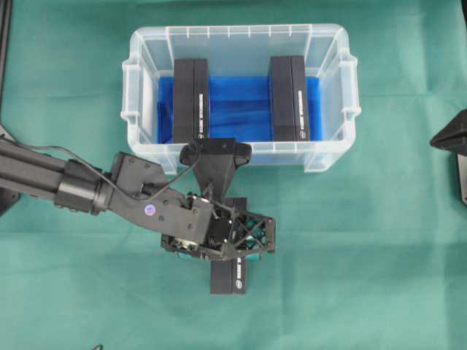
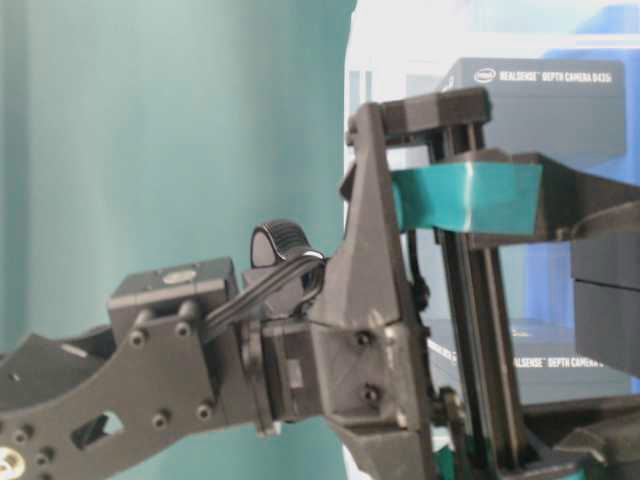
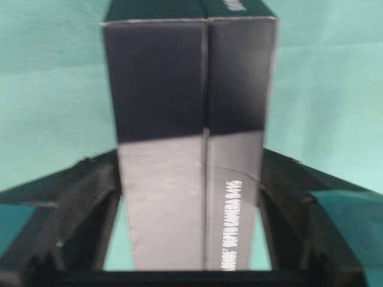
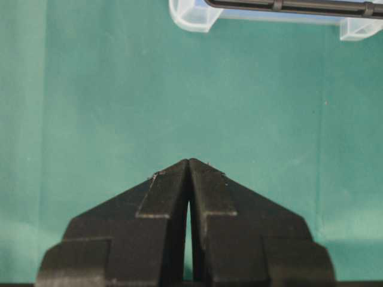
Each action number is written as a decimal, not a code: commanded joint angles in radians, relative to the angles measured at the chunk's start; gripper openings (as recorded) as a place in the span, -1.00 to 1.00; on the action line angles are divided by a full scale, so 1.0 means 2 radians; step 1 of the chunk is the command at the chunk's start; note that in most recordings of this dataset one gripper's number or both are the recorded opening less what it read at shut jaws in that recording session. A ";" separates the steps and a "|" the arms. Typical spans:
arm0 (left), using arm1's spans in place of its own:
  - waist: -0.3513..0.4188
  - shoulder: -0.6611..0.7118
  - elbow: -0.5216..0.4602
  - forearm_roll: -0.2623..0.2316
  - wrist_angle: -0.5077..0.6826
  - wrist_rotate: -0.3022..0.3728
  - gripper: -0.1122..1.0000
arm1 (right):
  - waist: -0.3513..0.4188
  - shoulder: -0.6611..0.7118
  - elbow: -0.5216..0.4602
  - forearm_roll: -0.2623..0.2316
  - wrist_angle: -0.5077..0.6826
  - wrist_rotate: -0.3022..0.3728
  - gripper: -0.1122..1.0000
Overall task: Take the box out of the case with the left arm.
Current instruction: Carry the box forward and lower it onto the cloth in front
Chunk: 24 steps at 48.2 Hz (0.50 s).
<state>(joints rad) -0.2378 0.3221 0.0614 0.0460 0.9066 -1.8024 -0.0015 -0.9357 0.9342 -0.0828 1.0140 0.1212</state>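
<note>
We have the black rectangular cardboard box (image 1: 229, 271) outside the large clear plastic case (image 1: 241, 149) with the blue-lined floor. We see it against the green cloth table (image 1: 379, 255) just in front of the case's near wall, between the jaws of the left arm's black lattice gripper (image 1: 232, 235).

Key relation: the box's long axis runs perpendicular to the case's near wall, pointing away from it. The jaws straddle it across its narrow width, one on each long face, around the middle of its length. The wrist view confirms this: the box runs straight out along the gripper's centreline, with a teal pad (image 3: 344, 218) at either flank.

Left gripper is open around the box; the jaws stand wider than the box, with a gap at either side. We can't tell from these views whether the box's underside is touching the cloth or hanging just above it.

Two more black boxes (image 1: 191, 98) remain upright inside the case, left and right, clear of the gripper.

Right arm's black gripper (image 4: 188, 170) is parked well off to the right with its jaws pressed together, holding nothing. The left is the only one in play.

Our read: extraction is done, and what's left is moving the open gripper clear of the box.
</note>
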 commanded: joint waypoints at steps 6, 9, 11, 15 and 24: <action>0.002 -0.012 -0.012 0.001 -0.015 0.002 0.29 | -0.001 0.005 -0.015 0.001 -0.002 0.002 -0.77; 0.002 -0.010 -0.015 0.001 -0.015 0.001 0.29 | -0.001 0.005 -0.015 0.001 -0.002 0.002 -0.77; 0.003 -0.009 -0.017 0.001 -0.016 0.000 0.29 | 0.000 0.005 -0.015 0.001 -0.002 0.002 -0.77; 0.004 -0.008 -0.020 0.001 -0.019 -0.001 0.29 | 0.000 0.005 -0.015 0.001 -0.002 0.002 -0.77; 0.005 -0.009 -0.021 0.000 -0.031 0.001 0.88 | 0.000 0.005 -0.015 0.001 -0.002 0.002 -0.77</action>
<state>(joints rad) -0.2301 0.3252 0.0430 0.0460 0.8544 -1.8040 -0.0015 -0.9342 0.9342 -0.0828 1.0140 0.1227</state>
